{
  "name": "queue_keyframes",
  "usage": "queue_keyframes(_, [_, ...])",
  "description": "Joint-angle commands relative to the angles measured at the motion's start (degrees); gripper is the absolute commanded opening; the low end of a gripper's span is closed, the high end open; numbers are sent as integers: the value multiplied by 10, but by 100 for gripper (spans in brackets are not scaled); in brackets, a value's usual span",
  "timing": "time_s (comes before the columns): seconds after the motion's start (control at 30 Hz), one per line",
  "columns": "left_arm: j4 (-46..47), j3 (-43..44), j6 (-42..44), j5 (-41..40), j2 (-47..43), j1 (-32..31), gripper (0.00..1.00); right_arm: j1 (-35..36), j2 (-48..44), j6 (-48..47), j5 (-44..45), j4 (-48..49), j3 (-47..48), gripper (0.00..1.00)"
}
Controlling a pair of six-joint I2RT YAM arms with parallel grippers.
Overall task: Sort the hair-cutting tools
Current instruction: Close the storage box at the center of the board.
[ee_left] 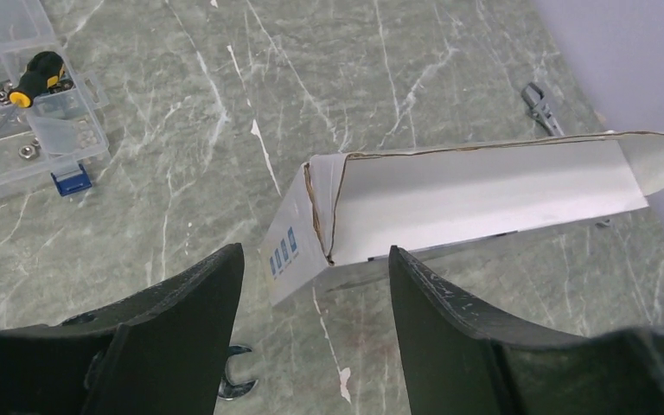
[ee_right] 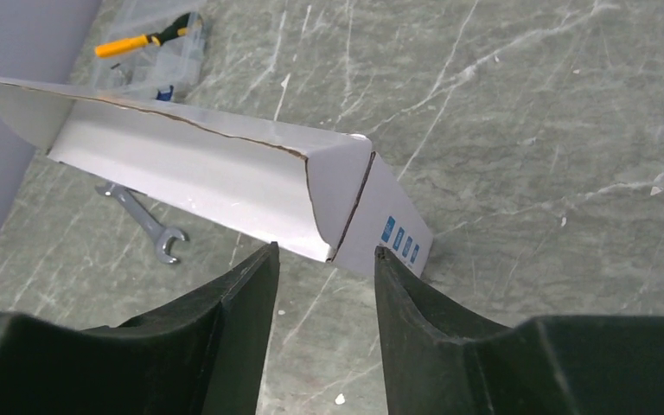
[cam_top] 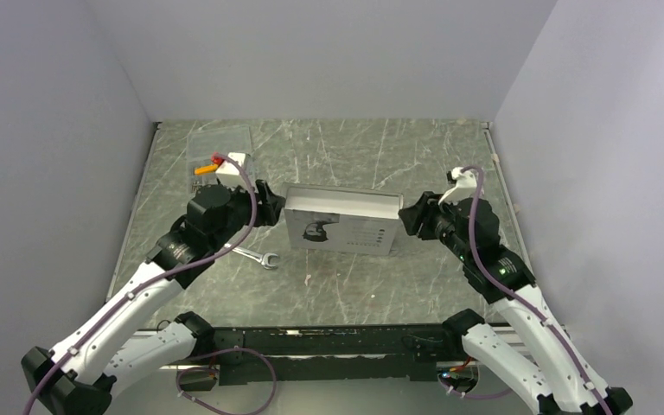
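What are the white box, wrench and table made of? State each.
The white box: seemingly matte cardboard, brown fibre along its seams. The wrench: bare silver metal, glinting. The table: green marble or a laminate print, white-veined.

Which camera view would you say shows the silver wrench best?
The right wrist view: the wrench lies clear, handle and open end. The top view shows it small by the left arm; the left wrist view only its open end.

Carton (cam_top: 341, 220): one
Open-end wrench (cam_top: 258, 257): one, off carton's near-left corner
Clear organiser case (cam_top: 218, 145): one, beyond carton's left end
Yellow-handled screwdriver (ee_left: 35, 78): one, same side
Grippers: two, left gripper (cam_top: 275, 207) and right gripper (cam_top: 404, 216), at carton's ends
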Motion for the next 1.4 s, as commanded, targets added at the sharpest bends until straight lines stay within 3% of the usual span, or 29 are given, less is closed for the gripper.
queue_keyframes(0.0, [10, 30, 14, -11, 40, -1, 66, 0, 25, -3, 5, 38, 13, 46])
queue_keyframes(0.37, [27, 67, 18, -31, 101, 0, 57, 1, 49, -4, 13, 59, 16, 40])
queue_keyframes(0.67, [36, 78, 25, -39, 115, 1, 55, 0, 66, -4, 19, 74, 22, 38])
queue_keyframes(0.87, [44, 78, 26, -25, 119, 1, 36, 1, 62, -6, 16, 93, 15, 33])
queue_keyframes(1.03, [47, 76, 25, -16, 120, 1, 30, 0, 59, -9, 21, 97, 11, 28])
queue_keyframes(1.13, [48, 77, 25, -6, 124, 0, 24, 0, 58, -9, 18, 103, 6, 20])
queue_keyframes(1.27, [46, 78, 21, 7, 131, 1, 12, 0, 54, -8, 13, 103, -1, 0])
queue_keyframes(1.37, [42, 75, 11, 14, 133, 1, 0, 1, 47, -5, 14, 102, -12, 0])
